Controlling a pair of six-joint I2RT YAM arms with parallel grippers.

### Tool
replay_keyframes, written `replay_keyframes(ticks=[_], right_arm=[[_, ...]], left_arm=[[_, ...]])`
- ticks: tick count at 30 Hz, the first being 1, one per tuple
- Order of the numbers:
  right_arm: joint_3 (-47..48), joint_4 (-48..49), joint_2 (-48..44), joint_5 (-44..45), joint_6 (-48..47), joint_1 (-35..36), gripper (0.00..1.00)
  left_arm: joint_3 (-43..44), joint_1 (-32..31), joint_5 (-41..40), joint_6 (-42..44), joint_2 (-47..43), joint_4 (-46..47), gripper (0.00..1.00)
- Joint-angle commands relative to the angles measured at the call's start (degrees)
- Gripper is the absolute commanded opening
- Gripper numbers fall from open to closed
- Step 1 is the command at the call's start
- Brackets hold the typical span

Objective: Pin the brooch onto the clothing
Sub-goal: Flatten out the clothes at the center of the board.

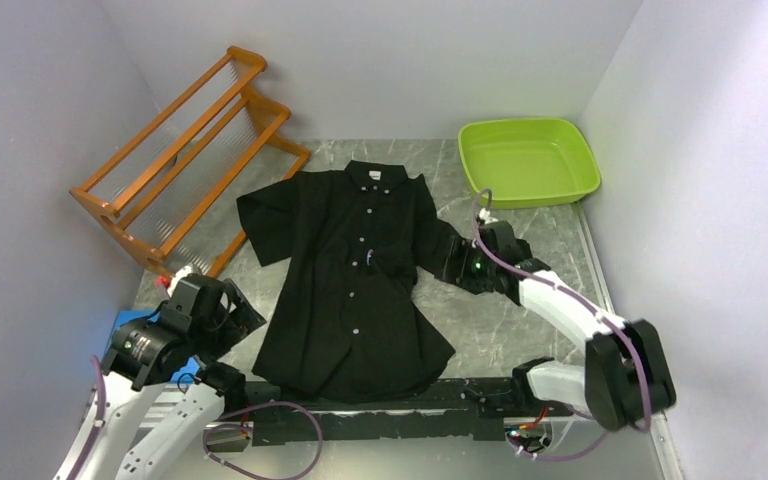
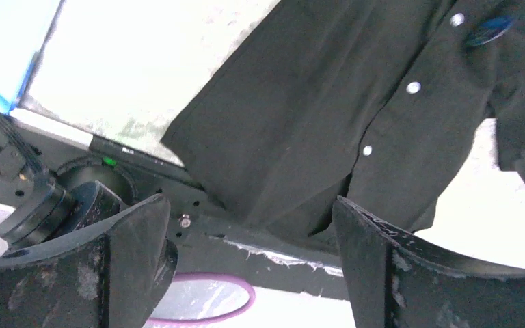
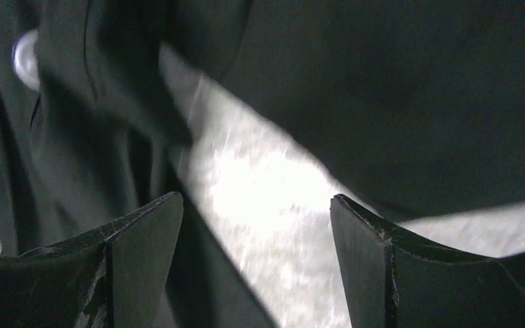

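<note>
The clothing (image 1: 355, 275), a black short-sleeved shirt, lies flat and buttoned on the marble table, collar toward the far side. A small blue brooch (image 1: 371, 258) sits on its front beside the button line, and it also shows in the left wrist view as a blue brooch (image 2: 490, 29) near the buttons. My left gripper (image 1: 243, 318) hovers open off the shirt's lower left hem (image 2: 266, 171), its jaws (image 2: 249, 201) empty. My right gripper (image 1: 447, 262) is open at the shirt's right sleeve (image 3: 410, 102), with the tabletop and some black cloth between its jaws (image 3: 256, 198).
An orange wooden rack (image 1: 190, 150) stands at the back left. A lime green tub (image 1: 528, 160) sits at the back right. Pale walls close in on three sides. A black rail (image 1: 380, 415) with purple cables runs along the near edge, with a blue object (image 1: 125, 322) at the left.
</note>
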Motion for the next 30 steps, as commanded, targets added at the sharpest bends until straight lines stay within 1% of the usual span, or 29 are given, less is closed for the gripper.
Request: replay_keyframes(ticks=[1, 4, 7, 9, 10, 12, 13, 14, 15, 16, 17, 19, 21, 24, 27, 30], right_arm=[[8.0, 7.5, 9.6, 11.2, -5.7, -1.4, 0.84], [11.7, 9.9, 17.5, 16.6, -7.2, -1.4, 0.85], [15.8, 11.0, 25.7, 16.7, -8.1, -1.4, 0.87], [18.7, 11.0, 30.5, 15.8, -7.7, -1.4, 0.87], [19.4, 11.4, 32.2, 15.7, -7.0, -1.6, 0.85], [19.5, 12.2, 34.3, 14.6, -4.7, -3.4, 0.78], [18.8, 13.1, 34.7, 12.7, -3.5, -4.9, 0.71], [17.7, 14.1, 34.4, 11.2, -2.4, -6.3, 0.61], [16.5, 14.9, 33.5, 10.6, -1.2, -7.8, 0.26], [15.1, 15.6, 32.3, 9.6, -0.2, -9.3, 0.07], [13.8, 15.8, 31.3, 8.3, 0.3, -11.0, 0.01], [11.9, 15.4, 29.3, 8.0, 0.9, -13.8, 0.00], [9.8, 15.3, 26.4, 9.6, 1.6, -16.3, 0.00], [7.2, 15.7, 20.7, 13.2, 2.3, -20.8, 0.00], [9.4, 15.5, 18.9, 15.8, 1.2, -24.1, 0.00], [14.1, 13.1, 19.5, 17.3, 0.3, -27.5, 0.00]], left_arm=[[3.9, -0.2, -3.1, 6.7, 2.6, 5.6, 0.95], [2.4, -0.2, 1.2, 11.0, 7.4, 15.3, 0.95], [0.1, -0.2, 7.1, 14.9, 14.7, 26.4, 0.95], [-1.0, -0.2, 11.5, 16.7, 21.3, 33.7, 0.95], [-1.3, -0.2, 13.3, 17.5, 24.4, 37.0, 0.95], [-1.3, -0.2, 16.2, 18.9, 31.1, 42.9, 0.95], [-0.8, -0.2, 16.9, 19.1, 34.5, 44.8, 0.94], [-0.4, -0.1, 17.3, 19.5, 37.5, 46.8, 0.93], [-0.1, -0.1, 17.5, 19.7, 40.0, 48.7, 0.92], [-0.2, 0.0, 17.4, 19.9, 42.4, 50.5, 0.89], [-0.6, 0.5, 17.3, 20.1, 44.4, 52.5, 0.86], [-1.9, 2.1, 19.4, 19.9, 48.2, 56.5, 0.79], [-3.7, 4.6, 21.7, 19.4, 52.0, 61.2, 0.73], [-6.0, 8.4, 23.9, 18.8, 56.7, 64.7, 0.68], [-7.5, 10.5, 23.9, 18.8, 60.1, 66.2, 0.64], [-9.8, 12.8, 23.5, 18.0, 62.0, 66.6, 0.56]])
